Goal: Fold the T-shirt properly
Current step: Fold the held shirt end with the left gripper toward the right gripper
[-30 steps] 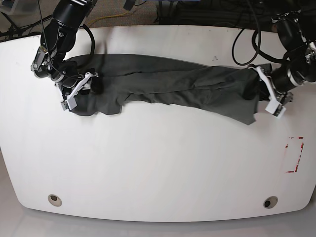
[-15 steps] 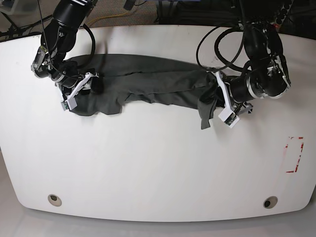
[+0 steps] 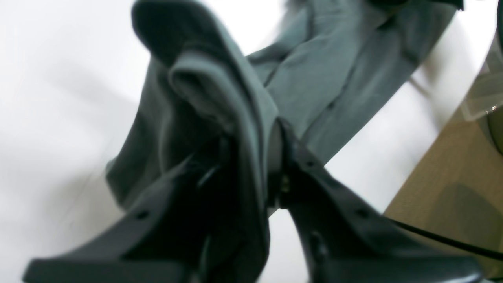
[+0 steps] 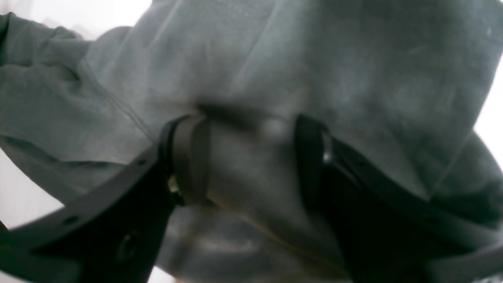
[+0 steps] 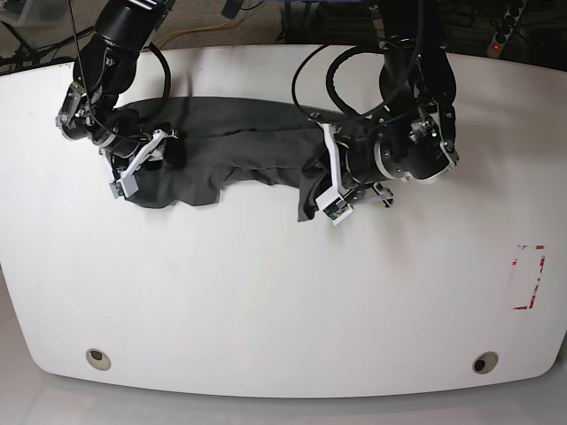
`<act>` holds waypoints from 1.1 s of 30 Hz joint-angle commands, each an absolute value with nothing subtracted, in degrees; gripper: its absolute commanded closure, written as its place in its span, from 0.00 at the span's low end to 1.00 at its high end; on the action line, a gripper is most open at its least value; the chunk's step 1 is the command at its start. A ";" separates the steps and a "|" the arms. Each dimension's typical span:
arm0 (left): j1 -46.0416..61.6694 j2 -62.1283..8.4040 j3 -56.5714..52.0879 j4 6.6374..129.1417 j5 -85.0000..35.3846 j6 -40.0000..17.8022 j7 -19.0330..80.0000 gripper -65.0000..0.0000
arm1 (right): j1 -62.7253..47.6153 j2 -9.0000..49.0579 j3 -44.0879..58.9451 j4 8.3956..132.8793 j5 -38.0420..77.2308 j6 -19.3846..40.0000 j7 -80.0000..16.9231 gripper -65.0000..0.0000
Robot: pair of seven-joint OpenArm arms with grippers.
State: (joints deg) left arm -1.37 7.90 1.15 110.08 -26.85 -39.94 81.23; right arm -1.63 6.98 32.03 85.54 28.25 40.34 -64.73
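White bench (image 5: 266, 292) carries the T-shirt (image 5: 239, 150). I see 2 grippers: left gripper (image 5: 330, 181) jaws clamp a fold; right gripper (image 5: 146, 159) jaws stand wider, over the cloth.

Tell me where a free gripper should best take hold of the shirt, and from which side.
Probably at the loose flap of the shirt that hangs toward the table's near edge, between the two arms. It lies flat and free, with bare table before it, so come from the near side, low, sliding one finger under the edge.
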 commanded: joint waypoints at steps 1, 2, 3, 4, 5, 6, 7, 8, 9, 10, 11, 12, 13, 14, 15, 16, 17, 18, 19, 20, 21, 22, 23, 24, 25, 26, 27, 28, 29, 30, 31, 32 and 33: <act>-3.47 9.00 2.68 111.08 -26.68 -40.00 80.00 0.77 | -1.71 7.25 31.96 85.76 26.24 40.00 -66.95 0.51; -3.65 9.00 3.56 111.08 -26.07 -40.00 80.00 0.74 | -1.71 7.25 31.96 85.76 26.24 40.00 -66.95 0.51; -3.65 9.00 4.18 111.08 -25.71 -40.00 80.00 0.73 | -1.71 7.25 31.96 85.76 26.24 40.00 -66.95 0.51; -3.74 9.00 5.14 110.99 -25.19 -40.00 80.00 0.71 | -1.71 7.25 31.96 85.76 26.24 40.00 -66.95 0.51; -3.74 9.00 6.11 110.46 -24.75 -39.78 80.00 0.69 | -1.71 7.25 31.96 85.76 26.24 40.00 -66.95 0.51; -4.09 9.00 7.25 109.67 -24.31 -39.34 80.00 0.68 | -1.71 7.25 31.96 85.76 26.24 40.00 -66.95 0.51; -4.53 9.00 7.78 109.23 -24.22 -38.99 80.00 0.66 | -1.71 7.25 31.96 85.76 26.24 40.00 -66.95 0.51; -5.05 9.00 8.40 108.44 -24.22 -38.81 80.00 0.64 | -1.71 7.25 31.96 85.76 26.24 40.00 -66.95 0.51; -5.49 9.00 9.27 107.38 -24.31 -38.55 79.96 0.62 | -1.71 7.25 31.96 85.76 26.24 40.00 -66.95 0.51; -5.76 9.00 10.15 106.51 -24.40 -38.55 79.96 0.60 | -1.71 7.25 31.96 85.76 26.24 40.00 -66.95 0.51; -6.11 9.00 10.95 106.07 -24.48 -38.55 79.96 0.57 | -1.71 7.25 31.87 85.76 26.24 40.00 -66.95 0.51; -6.46 9.00 11.47 105.89 -24.48 -38.73 79.96 0.55 | -1.71 7.25 31.87 85.76 26.24 40.00 -66.95 0.51; -6.81 9.00 11.82 106.42 -24.57 -38.90 80.00 0.53 | -1.71 7.25 31.87 85.76 26.24 40.00 -66.95 0.51; -6.90 9.00 11.82 107.56 -24.57 -38.90 80.00 0.50 | -1.71 7.25 31.87 85.76 26.24 40.00 -66.95 0.51; -6.90 9.00 11.74 108.70 -24.57 -38.99 80.00 0.48 | -1.71 7.25 31.87 85.76 26.24 40.00 -66.95 0.51; -6.90 9.00 11.65 110.11 -24.57 -38.99 80.00 0.46 | -1.71 7.25 31.87 85.76 26.24 40.00 -66.95 0.51; -6.99 9.00 11.56 111.34 -24.57 -39.08 80.00 0.44 | -1.71 7.25 31.87 85.76 26.24 40.00 -66.95 0.51; -7.25 9.00 11.03 112.13 -24.57 -39.08 79.96 0.43 | -1.71 7.25 31.87 85.76 26.24 40.00 -66.95 0.51; -7.60 9.00 9.63 112.75 -24.57 -39.08 80.00 0.42 | -1.71 7.25 31.87 85.76 26.24 40.00 -66.95 0.51; -7.78 9.00 8.22 112.84 -24.57 -39.08 80.00 0.42 | -1.71 7.25 31.87 85.76 26.24 40.00 -66.95 0.51; -7.87 9.00 6.37 112.75 -24.48 -39.08 80.00 0.42 | -1.71 7.25 31.87 85.76 26.24 40.00 -66.95 0.51; -7.96 7.87 5.58 112.75 -24.48 -39.08 80.00 0.42 | -1.71 7.25 31.87 85.76 26.24 40.00 -66.95 0.51; -7.87 6.81 4.70 112.66 -24.48 -39.08 80.00 0.42 | -1.71 7.25 31.87 85.76 26.33 40.00 -66.95 0.51; -7.60 5.67 4.44 112.66 -24.48 -39.08 80.00 0.42 | -1.71 7.25 31.87 85.76 26.51 40.00 -66.95 0.51; -7.34 4.09 4.35 112.66 -24.48 -39.08 80.00 0.42 | -1.63 7.25 31.87 85.76 26.51 40.00 -66.95 0.51; -6.55 2.86 4.35 112.66 -24.48 -39.08 80.00 0.43 | -1.63 7.25 31.87 85.76 26.59 40.00 -66.95 0.50; -5.58 1.63 4.44 112.66 -24.48 -39.08 79.96 0.43 | -1.63 7.25 31.87 85.76 26.68 40.00 -66.95 0.50; -4.62 0.48 4.44 112.66 -24.48 -39.08 79.87 0.43 | -1.63 7.25 31.87 85.76 26.77 40.00 -66.95 0.50; -3.56 -0.75 4.44 112.66 -24.48 -39.08 79.69 0.43 | -1.63 7.25 31.87 85.76 26.77 40.00 -66.95 0.50; -2.86 -1.71 4.44 112.66 -24.48 -39.08 79.60 0.43 | -1.63 7.25 31.87 85.76 26.77 40.00 -66.95 0.50; -1.98 -2.86 4.44 112.66 -24.48 -39.08 79.43 0.43 | -1.54 7.25 31.87 85.85 26.77 40.00 -67.03 0.50; -1.01 -4.09 4.53 112.66 -24.48 -39.08 78.81 0.43 | -1.54 7.25 31.87 86.02 26.77 40.00 -67.03 0.50; -0.04 -4.97 4.97 112.66 -24.48 -39.08 78.11 0.43 | -1.45 7.25 31.87 86.02 26.77 40.00 -67.12 0.50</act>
State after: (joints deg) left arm -0.19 -3.49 4.62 111.70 -23.64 -39.05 80.60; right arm -1.61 6.98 31.92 85.60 28.29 40.34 -64.73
